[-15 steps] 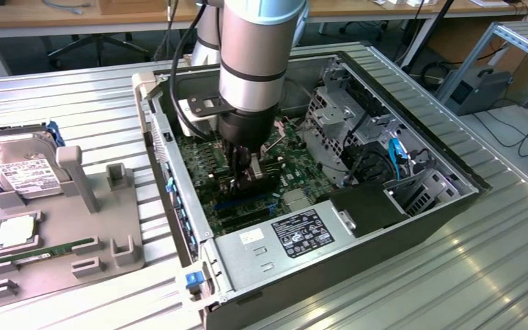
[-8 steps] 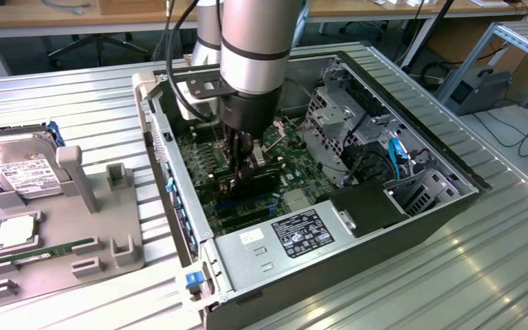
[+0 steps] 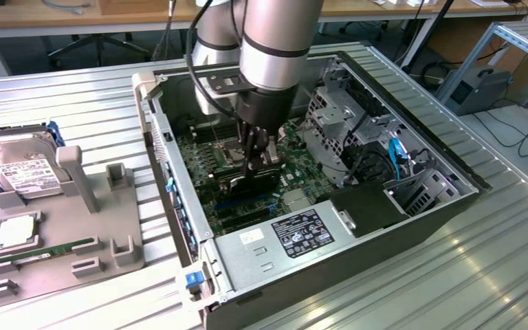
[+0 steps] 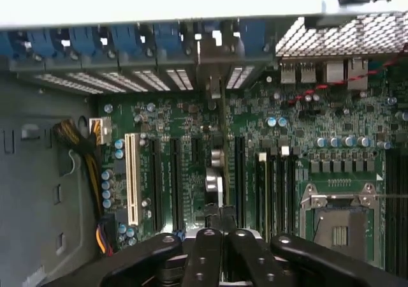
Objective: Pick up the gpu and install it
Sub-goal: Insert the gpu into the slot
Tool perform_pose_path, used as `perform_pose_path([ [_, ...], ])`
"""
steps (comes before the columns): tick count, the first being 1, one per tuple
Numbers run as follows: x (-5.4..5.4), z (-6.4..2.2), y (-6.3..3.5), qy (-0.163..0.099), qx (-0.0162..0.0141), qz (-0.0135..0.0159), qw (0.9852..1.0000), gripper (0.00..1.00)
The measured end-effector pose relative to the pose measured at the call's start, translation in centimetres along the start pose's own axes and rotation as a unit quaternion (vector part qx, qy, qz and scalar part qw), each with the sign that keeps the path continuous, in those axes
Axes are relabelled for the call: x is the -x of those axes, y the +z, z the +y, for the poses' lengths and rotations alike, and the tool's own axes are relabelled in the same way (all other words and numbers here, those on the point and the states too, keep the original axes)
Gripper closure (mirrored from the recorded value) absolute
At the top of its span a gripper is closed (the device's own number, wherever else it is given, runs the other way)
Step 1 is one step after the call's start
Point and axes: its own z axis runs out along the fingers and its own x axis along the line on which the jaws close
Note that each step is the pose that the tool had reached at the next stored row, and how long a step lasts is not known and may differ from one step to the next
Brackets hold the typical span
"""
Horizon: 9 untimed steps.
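The gpu, a thin dark card, stands on edge over the green motherboard inside the open PC case. My gripper reaches straight down into the case and sits right on the card's upper edge. In the wrist view the gpu shows edge-on as a narrow strip running from the rear slot brackets to my gripper. The black fingers are drawn together around that strip. The card's lower edge and the slot beneath it are hidden.
A grey holder outside the case at the exterior view's left carries a silver hard drive and a green RAM stick. Inside the case are a drive cage, a labelled power supply, a white slot and the CPU socket.
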Motion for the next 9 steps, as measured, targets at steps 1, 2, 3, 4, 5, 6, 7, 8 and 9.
perform_pose_path([
  [1,0.01,-0.43,-0.01,0.000,0.0026,0.0000,1.0000,0.89],
  [2,0.02,-0.86,-0.03,0.000,0.0052,0.0001,1.0000,0.89],
  [3,0.03,-1.19,-0.05,0.000,0.0071,0.0002,1.0000,0.89],
  [4,0.03,-1.34,-0.05,0.000,0.0080,0.0002,1.0000,0.89],
  [5,0.03,-1.39,-0.05,0.000,0.0085,0.0002,1.0000,0.89],
  [6,0.03,-1.39,-0.06,0.000,0.0085,0.0002,1.0000,0.89],
  [7,0.04,-1.40,-0.05,0.000,0.0085,0.0002,1.0000,0.89],
  [8,0.04,-1.40,-0.06,0.000,0.0085,0.0002,1.0000,0.89],
  [9,0.04,-1.40,-0.05,0.000,0.0085,0.0002,1.0000,0.89],
])
